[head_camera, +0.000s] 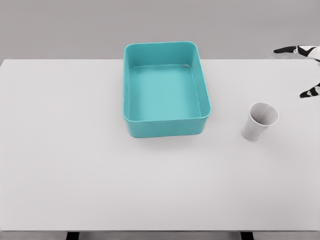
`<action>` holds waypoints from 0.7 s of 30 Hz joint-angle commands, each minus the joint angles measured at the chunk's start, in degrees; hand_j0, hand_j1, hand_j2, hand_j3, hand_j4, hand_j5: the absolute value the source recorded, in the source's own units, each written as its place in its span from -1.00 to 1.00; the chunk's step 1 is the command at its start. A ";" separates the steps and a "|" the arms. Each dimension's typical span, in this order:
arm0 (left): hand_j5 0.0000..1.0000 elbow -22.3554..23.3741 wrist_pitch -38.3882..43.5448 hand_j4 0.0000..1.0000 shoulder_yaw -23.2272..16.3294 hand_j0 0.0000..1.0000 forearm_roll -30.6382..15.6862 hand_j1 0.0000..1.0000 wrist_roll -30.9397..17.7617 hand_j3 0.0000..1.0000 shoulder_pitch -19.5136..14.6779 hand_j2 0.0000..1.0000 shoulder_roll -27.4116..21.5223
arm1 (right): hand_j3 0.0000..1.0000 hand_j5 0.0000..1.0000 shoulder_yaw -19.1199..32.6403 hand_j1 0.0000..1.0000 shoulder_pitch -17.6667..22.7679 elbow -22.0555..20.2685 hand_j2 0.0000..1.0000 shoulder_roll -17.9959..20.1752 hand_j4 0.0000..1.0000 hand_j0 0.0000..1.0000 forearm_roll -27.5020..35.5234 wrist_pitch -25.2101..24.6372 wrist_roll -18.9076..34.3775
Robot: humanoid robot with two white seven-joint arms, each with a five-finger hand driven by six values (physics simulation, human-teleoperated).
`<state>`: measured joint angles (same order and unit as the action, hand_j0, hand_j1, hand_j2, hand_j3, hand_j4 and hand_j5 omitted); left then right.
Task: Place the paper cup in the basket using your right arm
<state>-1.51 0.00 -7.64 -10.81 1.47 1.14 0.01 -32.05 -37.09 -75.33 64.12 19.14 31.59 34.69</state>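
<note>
The paper cup stands upright on the white desk, well right of the teal basket. At the right edge, only fingertips of the right hand show, spread wide and holding nothing, up beyond the cup.

I can read no text, label, brand or number anywhere: the cup, the basket and the bench all show plain surfaces.
</note>
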 commanded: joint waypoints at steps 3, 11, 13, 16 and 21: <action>1.00 0.01 0.00 1.00 0.00 1.00 0.00 1.00 0.03 1.00 0.00 1.00 -0.01 | 1.00 1.00 -0.99 1.00 1.14 8.97 1.00 -1.80 1.00 1.00 12.59 3.41 0.31; 1.00 0.01 0.00 1.00 0.00 1.00 0.00 1.00 0.03 1.00 0.00 1.00 -0.01 | 1.00 1.00 -1.34 1.00 7.65 8.27 1.00 -6.20 1.00 1.00 17.07 2.69 0.31; 1.00 0.01 0.00 1.00 0.00 1.00 0.00 1.00 -0.06 1.00 0.00 1.00 -0.01 | 1.00 1.00 -1.52 1.00 8.09 8.09 1.00 -6.29 1.00 1.00 17.07 2.60 0.31; 1.00 0.01 0.00 1.00 0.00 1.00 0.00 1.00 0.03 1.00 0.00 1.00 -0.01 | 1.00 1.00 -1.78 1.00 8.96 7.83 1.00 -6.73 1.00 1.00 17.07 2.60 0.31; 1.00 0.01 0.00 1.00 0.00 1.00 0.00 1.00 0.03 1.00 0.00 1.00 -0.01 | 1.00 1.00 -4.07 1.00 9.58 6.16 1.00 -6.82 1.00 1.00 17.07 2.69 0.31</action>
<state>-1.50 0.00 -7.64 -10.81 1.48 1.14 0.00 -35.57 -27.33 -68.51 57.34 35.67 34.41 35.02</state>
